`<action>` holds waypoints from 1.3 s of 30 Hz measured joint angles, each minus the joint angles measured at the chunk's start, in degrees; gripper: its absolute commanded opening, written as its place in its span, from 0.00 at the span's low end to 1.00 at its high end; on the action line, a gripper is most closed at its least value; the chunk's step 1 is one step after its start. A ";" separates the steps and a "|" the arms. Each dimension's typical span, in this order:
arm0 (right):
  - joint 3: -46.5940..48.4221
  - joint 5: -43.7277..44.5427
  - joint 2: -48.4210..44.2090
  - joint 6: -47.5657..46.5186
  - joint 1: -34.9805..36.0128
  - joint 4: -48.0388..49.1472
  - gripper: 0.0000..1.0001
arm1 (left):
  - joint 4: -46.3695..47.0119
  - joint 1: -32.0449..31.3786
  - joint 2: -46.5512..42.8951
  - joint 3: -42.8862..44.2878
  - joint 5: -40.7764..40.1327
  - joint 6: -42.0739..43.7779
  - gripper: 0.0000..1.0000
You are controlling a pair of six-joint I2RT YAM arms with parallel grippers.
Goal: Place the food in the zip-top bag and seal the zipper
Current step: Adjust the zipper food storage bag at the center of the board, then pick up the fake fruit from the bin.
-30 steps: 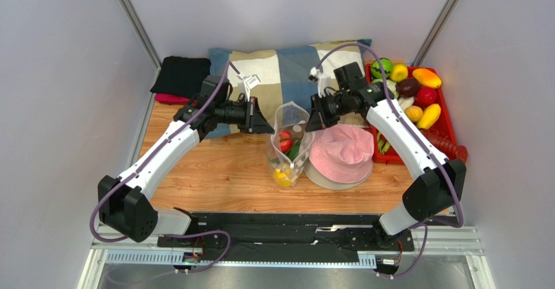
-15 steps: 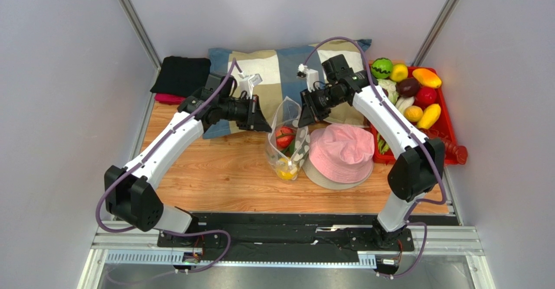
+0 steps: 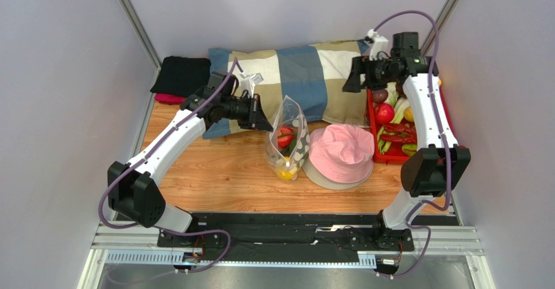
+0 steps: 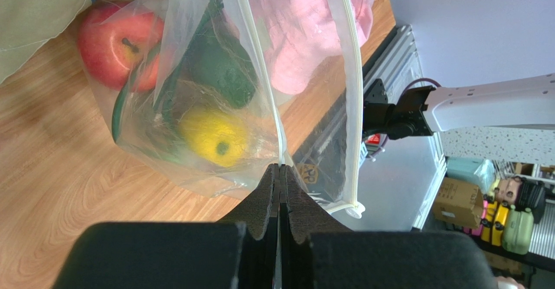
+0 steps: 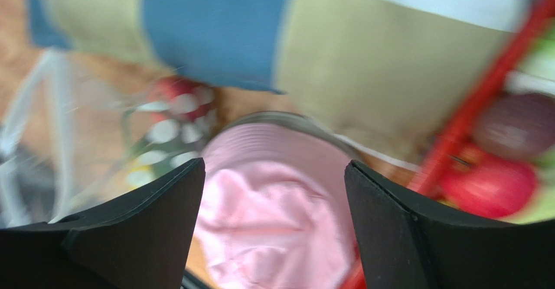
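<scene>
The zip-top bag stands on the wooden table beside the pink hat, with a red, a green and a yellow piece of food inside. My left gripper is shut on the zipper at the bag's left rim, and the mouth gapes. The zipper's other strip hangs free. My right gripper is open and empty, in the air over the pillow's right end, apart from the bag. More food lies in the red tray. The right wrist view is blurred; its fingers frame the hat.
The pink hat lies on its beige brim right of the bag. A checked pillow runs along the back. The red tray sits at the right wall. Black folded cloth lies at the back left.
My right gripper let go of the bag's right rim, opened wide and swung back and right toward the tray. The bag's mouth narrowed. The left gripper kept its hold.
</scene>
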 measured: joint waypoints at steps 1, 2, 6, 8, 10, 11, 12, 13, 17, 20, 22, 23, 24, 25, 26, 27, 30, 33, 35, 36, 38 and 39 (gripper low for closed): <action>0.00 1.92 0.00 0.02 -2.03 0.55 0.84 | 0.02 0.00 0.04 0.02 0.02 -0.09 0.00; 0.00 4.04 0.04 0.24 -3.54 1.01 0.84 | 0.00 0.00 0.07 0.09 0.02 -0.13 0.00; 0.55 14.84 1.66 1.75 -7.58 3.87 0.85 | 0.37 0.00 0.11 0.15 0.02 -0.35 0.00; 1.92 18.75 3.93 2.19 -8.24 5.42 0.90 | 0.39 0.00 0.11 0.20 0.02 -0.35 0.00; 2.25 22.43 6.32 2.47 -8.41 8.98 0.94 | 0.39 0.00 0.11 0.20 0.02 -0.35 0.00; 2.19 23.39 6.97 2.58 -8.41 10.32 0.95 | 0.39 0.00 0.11 0.20 0.02 -0.35 0.00; 2.10 24.61 7.82 2.47 -8.41 12.28 0.96 | 0.39 0.00 0.11 0.20 0.00 -0.35 0.00; 2.03 25.44 8.57 2.32 -8.41 14.34 0.97 | 0.39 0.00 0.11 0.20 0.00 -0.35 0.00; 3.10 27.08 11.45 0.63 -8.41 20.61 0.99 | 0.39 0.00 0.11 0.20 0.00 -0.35 0.00; 7.43 27.65 16.13 -1.36 -8.41 23.54 1.00 | 0.42 0.00 0.11 0.20 -0.02 -0.33 0.00; 9.75 27.52 18.93 -2.67 -8.41 24.70 1.00 | 0.39 0.00 0.11 0.20 -0.02 -0.33 0.00; 10.40 27.41 19.93 -3.28 -8.41 25.07 1.00 | 0.42 0.00 0.11 0.20 0.00 -0.33 0.00; 11.06 27.19 20.90 -3.89 -8.41 25.22 1.00 | 0.42 0.00 0.11 0.20 -0.02 -0.33 0.00; 11.58 26.95 21.77 -4.44 -8.41 25.40 1.00 | 0.42 0.00 0.11 0.20 0.00 -0.33 0.00; 12.04 26.84 22.58 -4.90 -8.41 25.70 1.00 | 0.42 0.00 0.11 0.20 0.00 -0.33 0.00; 12.44 26.77 23.26 -5.25 -8.41 26.10 1.00 | 0.42 0.00 0.11 0.20 0.00 -0.33 0.00; 14.03 26.82 25.20 -6.54 -8.41 26.97 1.00 | 0.42 0.00 0.13 0.20 0.00 -0.31 0.00; 15.26 26.91 26.73 -7.72 -8.41 27.96 1.00 | 0.42 0.00 0.24 0.20 0.00 -0.26 0.00; 15.56 27.12 27.54 -8.48 -8.41 28.81 1.00 | 0.39 0.00 0.37 0.20 0.02 -0.13 0.00; 15.63 27.34 27.89 -8.83 -8.41 29.07 1.00 | 0.42 0.00 0.46 0.20 0.02 -0.11 0.00; 15.69 27.78 28.65 -9.57 -8.41 29.81 1.00 | 0.39 0.04 0.66 0.20 0.09 -0.11 0.00; 15.76 28.09 29.05 -10.01 -8.41 30.14 1.00 | 0.39 0.07 0.74 0.20 0.17 -0.11 0.00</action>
